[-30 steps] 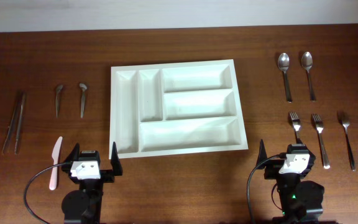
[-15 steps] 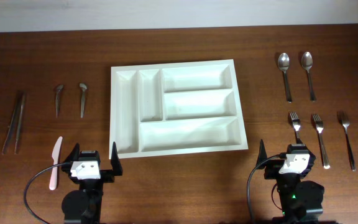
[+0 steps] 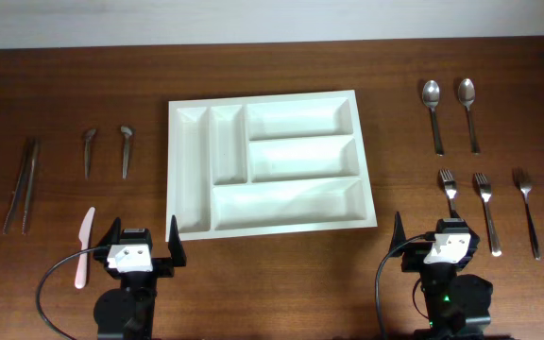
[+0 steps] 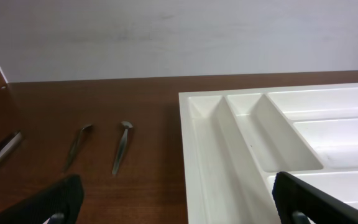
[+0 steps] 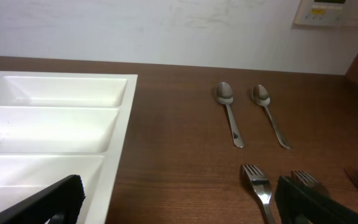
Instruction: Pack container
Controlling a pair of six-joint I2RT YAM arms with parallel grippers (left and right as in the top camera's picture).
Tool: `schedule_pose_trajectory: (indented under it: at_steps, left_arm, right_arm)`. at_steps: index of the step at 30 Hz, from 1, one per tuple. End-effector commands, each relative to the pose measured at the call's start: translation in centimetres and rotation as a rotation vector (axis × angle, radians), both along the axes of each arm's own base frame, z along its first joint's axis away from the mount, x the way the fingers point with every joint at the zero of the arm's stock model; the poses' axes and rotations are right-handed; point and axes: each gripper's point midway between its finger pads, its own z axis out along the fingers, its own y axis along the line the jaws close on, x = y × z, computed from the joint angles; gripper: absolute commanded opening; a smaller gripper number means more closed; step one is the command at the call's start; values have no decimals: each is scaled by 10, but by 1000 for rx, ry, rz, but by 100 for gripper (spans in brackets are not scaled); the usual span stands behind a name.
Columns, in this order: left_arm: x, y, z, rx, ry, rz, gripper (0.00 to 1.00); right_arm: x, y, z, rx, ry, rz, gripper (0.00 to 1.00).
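The container (image 3: pixel 291 203), a white tray with five empty compartments, lies flat in the middle of the table. Both grippers hover at the near edge with nothing between their fingers. My left gripper (image 3: pixel 144 231) stands open by the tray's near left corner; in the left wrist view it (image 4: pixel 182 202) straddles the container's left rim (image 4: pixel 191 155). To the right of the tray, my right gripper (image 3: pixel 430 231) is open as well. The right wrist view shows it (image 5: pixel 182 202) spanning the container's right rim (image 5: pixel 120 143) and a fork (image 5: pixel 258 186).
Two spoons (image 3: pixel 432 113) (image 3: pixel 467 113) and three forks (image 3: pixel 449 184) (image 3: pixel 485 208) (image 3: pixel 527 208) lie right of the tray. On the left are metal tongs (image 3: pixel 22 184), two small metal utensils (image 3: pixel 89 151) (image 3: pixel 126 149) and a pink knife (image 3: pixel 83 246). A white wall backs the table.
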Motion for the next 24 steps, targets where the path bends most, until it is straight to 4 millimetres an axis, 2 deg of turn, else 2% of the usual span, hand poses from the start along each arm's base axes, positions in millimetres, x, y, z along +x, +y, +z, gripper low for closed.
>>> schedule_pose_trajectory:
  at_steps: [1, 16, 20, 24]
  left_arm:
    - [0, 1, 0, 15, -6, 0, 99]
    - [0, 1, 0, 15, -6, 0, 99]
    - [0, 1, 0, 15, -6, 0, 99]
    - [0, 1, 0, 15, -6, 0, 99]
  right_arm:
    - [0, 3, -2, 2, -3, 14, 99]
    - [0, 3, -2, 15, -3, 15, 99]
    - [0, 17, -1, 49, -4, 92, 99]
    - [1, 19, 10, 55, -45, 101, 99]
